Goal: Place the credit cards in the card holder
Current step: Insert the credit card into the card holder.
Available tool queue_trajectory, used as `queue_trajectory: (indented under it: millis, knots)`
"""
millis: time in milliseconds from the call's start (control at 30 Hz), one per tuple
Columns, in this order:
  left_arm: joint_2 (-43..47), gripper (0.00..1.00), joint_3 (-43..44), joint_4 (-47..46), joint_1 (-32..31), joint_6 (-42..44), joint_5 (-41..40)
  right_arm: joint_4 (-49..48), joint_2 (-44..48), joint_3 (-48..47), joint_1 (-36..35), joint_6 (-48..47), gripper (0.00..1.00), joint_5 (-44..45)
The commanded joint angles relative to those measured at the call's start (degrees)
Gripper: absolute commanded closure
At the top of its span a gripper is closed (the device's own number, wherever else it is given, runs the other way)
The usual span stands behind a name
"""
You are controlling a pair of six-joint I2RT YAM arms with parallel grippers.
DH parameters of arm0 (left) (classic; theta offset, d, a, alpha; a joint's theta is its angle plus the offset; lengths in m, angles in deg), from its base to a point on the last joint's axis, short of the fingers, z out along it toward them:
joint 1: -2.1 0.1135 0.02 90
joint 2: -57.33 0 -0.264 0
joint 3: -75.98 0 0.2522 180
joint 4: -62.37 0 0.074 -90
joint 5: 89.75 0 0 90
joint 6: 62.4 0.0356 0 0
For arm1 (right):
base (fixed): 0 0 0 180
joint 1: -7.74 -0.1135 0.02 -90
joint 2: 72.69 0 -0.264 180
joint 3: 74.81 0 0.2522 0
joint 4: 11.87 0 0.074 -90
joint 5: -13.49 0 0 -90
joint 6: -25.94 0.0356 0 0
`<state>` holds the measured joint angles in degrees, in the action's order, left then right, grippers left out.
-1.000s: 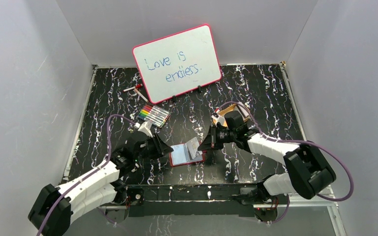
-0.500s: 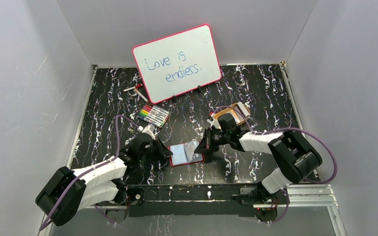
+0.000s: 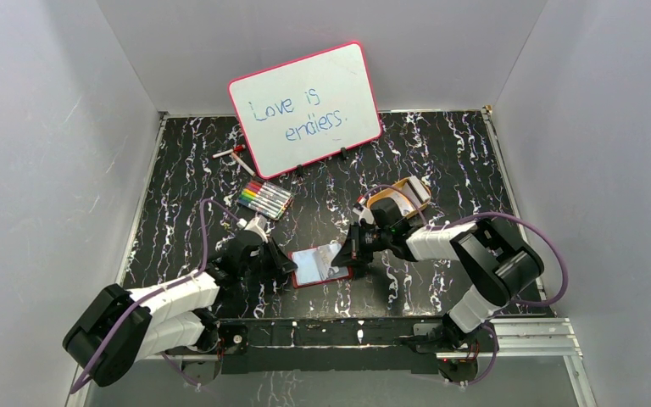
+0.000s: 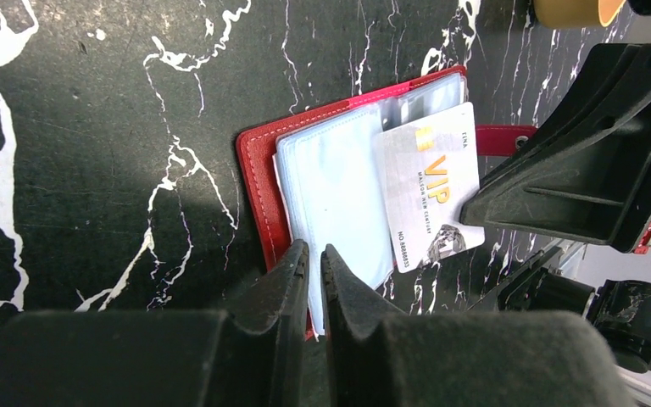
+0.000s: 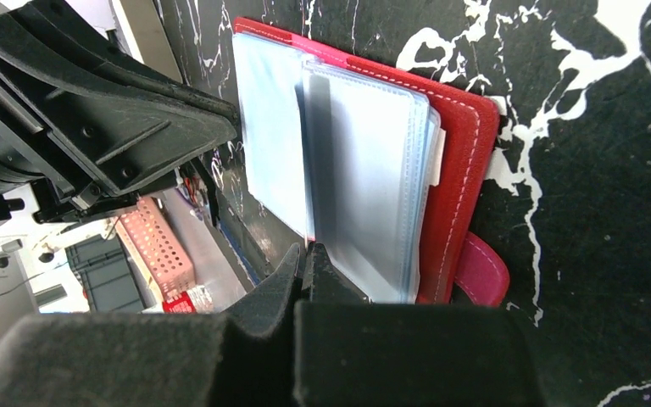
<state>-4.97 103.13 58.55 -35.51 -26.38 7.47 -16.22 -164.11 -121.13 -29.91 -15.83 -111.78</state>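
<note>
Left end effector (image 4: 314,263) nearly shut at card holder (image 4: 258,170) sleeve; right end effector (image 5: 305,259) already shut.

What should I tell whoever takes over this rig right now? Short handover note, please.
Left gripper: slightly open at a clear sleeve at the card holder's edge.
Right gripper: shut, apparently pinching the VIP card by its edge.
The holder lies open. The VIP card lies across its sleeves; I cannot tell whether it is inside one.
Done: no card clearly filed.
Left: seat this card, then the others. Pale shapes by the orange tray may be more cards, but they are too small to tell.
</note>
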Motion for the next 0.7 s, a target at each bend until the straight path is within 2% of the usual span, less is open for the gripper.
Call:
queue_trajectory:
  millis: [0,233,667]
  knots:
    - [-0.42,0.90,-1.05,-1.25,-0.01,0.86,-0.35,-3.59,-1.15,-2.01,-0.73,1.20,1.00,-0.30]
    - [-0.78,0.91,-1.82,-2.07,-0.01,0.80,0.15,-7.13,-1.23,-0.67,-1.13,4.56,1.00,1.69]
    - [-1.49,0.93,-2.62,-3.56,-0.01,0.10,0.69,-8.43,-4.19,-1.11,-3.13,4.61,1.00,2.76]
